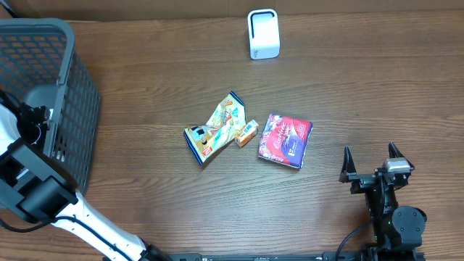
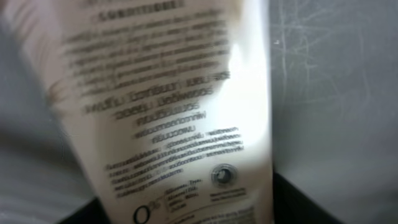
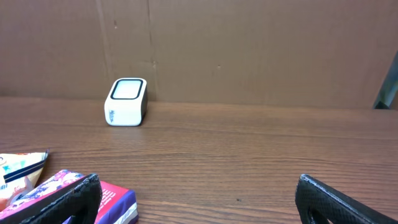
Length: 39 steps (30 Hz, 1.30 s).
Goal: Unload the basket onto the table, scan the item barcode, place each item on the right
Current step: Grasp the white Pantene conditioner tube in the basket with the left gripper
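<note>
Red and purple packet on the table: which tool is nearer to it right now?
Right. The right tool sits open just to the right of the red and purple packet; the left tool is far off, down in the grey basket.

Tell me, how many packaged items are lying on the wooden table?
3: a crumpled snack bag, a small orange box beside it, and a red-purple packet beside them. Others may be hidden in the basket.
</note>
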Each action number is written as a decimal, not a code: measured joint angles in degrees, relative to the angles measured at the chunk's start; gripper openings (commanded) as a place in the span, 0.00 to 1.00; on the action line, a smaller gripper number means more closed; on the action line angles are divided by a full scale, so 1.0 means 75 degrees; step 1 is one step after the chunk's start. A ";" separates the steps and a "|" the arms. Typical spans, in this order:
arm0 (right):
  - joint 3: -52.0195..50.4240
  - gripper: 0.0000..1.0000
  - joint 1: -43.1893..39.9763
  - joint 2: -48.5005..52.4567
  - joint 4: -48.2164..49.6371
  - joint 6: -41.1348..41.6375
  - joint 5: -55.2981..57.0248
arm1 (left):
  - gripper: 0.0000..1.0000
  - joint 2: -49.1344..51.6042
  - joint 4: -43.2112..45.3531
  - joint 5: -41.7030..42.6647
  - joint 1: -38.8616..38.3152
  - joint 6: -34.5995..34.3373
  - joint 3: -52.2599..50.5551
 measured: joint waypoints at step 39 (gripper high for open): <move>0.0000 1.00 0.0000 0.0000 0.0003 -0.0003 0.0000 | 0.08 0.0224 -0.2678 0.4998 -0.0175 -0.4336 0.8912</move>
